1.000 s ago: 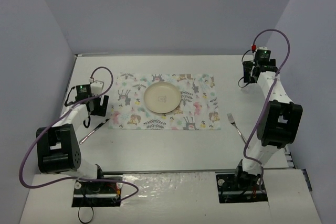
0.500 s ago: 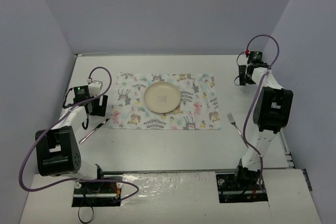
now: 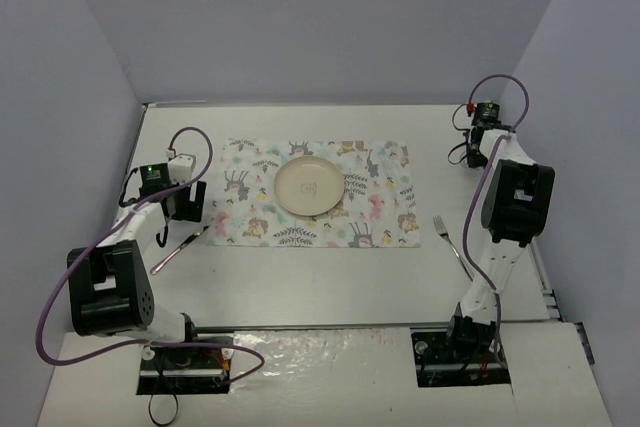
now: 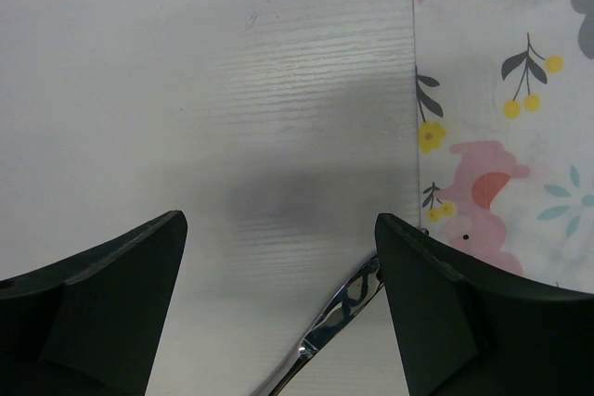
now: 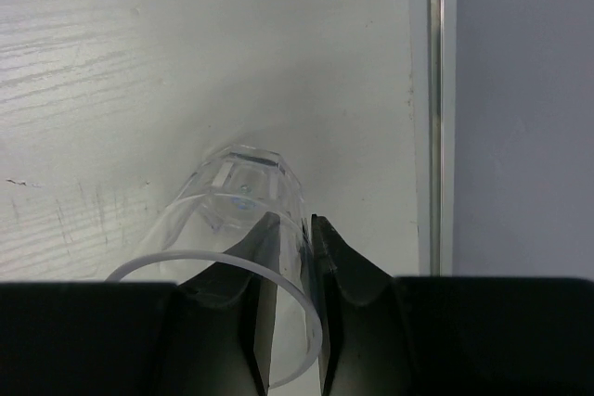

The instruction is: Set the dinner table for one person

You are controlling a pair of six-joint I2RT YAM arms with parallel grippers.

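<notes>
My right gripper (image 5: 308, 229) is shut on the wall of a clear drinking glass (image 5: 232, 197), one finger inside the rim and one outside. The glass stands on the dinner table (image 3: 330, 272) at its far right corner, where the right gripper (image 3: 470, 147) hangs in the top view. My left gripper (image 4: 278, 229) is open and holds nothing. It hovers over the blade of a metal knife (image 4: 343, 308) lying by the left edge of the floral placemat (image 4: 501, 90). A cream plate (image 3: 310, 188) sits on the placemat (image 3: 385, 202). A fork (image 3: 452, 244) lies to the placemat's right.
The knife (image 3: 178, 249) lies slanted on the table left of the placemat. A metal rail (image 5: 432, 90) marks the table's right edge right beside the glass, with the grey wall (image 5: 520, 108) behind it. Walls close in the table on three sides.
The right arm has come down at the far right corner and its jaws have closed on the glass's wall. The left arm has barely moved.
</notes>
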